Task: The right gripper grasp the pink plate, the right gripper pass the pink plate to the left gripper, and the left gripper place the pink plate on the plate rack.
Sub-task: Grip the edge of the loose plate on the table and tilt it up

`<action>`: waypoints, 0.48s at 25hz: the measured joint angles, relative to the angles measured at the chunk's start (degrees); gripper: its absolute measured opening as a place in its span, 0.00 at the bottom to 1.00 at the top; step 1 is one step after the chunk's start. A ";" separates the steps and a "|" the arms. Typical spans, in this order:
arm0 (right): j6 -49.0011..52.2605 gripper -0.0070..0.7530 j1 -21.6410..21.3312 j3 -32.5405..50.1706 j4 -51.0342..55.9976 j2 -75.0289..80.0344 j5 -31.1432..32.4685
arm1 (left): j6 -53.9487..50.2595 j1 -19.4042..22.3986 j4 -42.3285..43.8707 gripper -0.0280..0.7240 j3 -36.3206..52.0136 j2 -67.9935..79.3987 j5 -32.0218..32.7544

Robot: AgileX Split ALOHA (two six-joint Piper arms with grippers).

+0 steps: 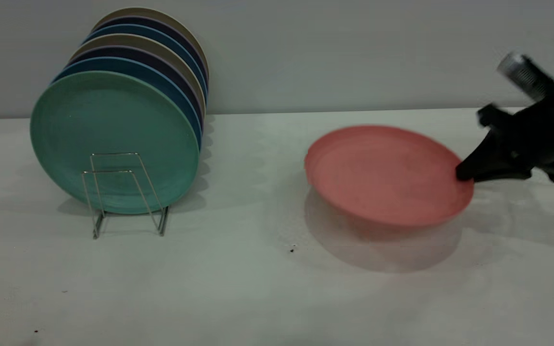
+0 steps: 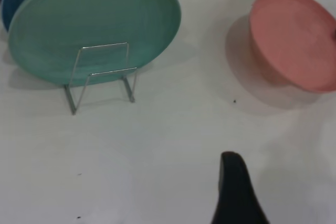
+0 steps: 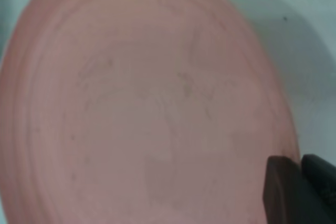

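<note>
The pink plate (image 1: pixel 387 175) hangs tilted a little above the table, casting a shadow underneath. My right gripper (image 1: pixel 462 172) comes in from the right and is shut on the plate's right rim. In the right wrist view the pink plate (image 3: pixel 147 103) fills the picture, and the right gripper (image 3: pixel 300 182) pinches its edge with one jaw over the rim and one behind it. The plate rack (image 1: pixel 123 192) stands at the left, with two bare wire loops at its front. My left gripper (image 2: pixel 236 192) shows only as a black tip high over the table, apart from the pink plate (image 2: pixel 294 38) and the plate rack (image 2: pixel 100 72).
Several plates stand upright in the rack, with a teal-green plate (image 1: pixel 113 139) foremost and blue, dark and beige ones behind it. A white cloth (image 1: pixel 258 288) covers the table, and a grey wall rises behind it. A small dark speck (image 1: pixel 292 249) lies on the cloth.
</note>
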 joint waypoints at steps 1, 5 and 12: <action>0.00 0.03 -0.76 0.00 -0.04 -0.41 1.43 | 0.00 0.00 -0.41 0.66 0.00 0.00 0.23; 0.00 0.03 -2.77 0.00 -0.43 -0.75 5.83 | 0.13 0.00 -2.31 0.61 0.00 1.46 1.49; -3.38 0.03 -1.93 0.00 -1.97 -0.76 10.23 | 8.65 0.00 -13.24 0.60 0.00 9.80 3.00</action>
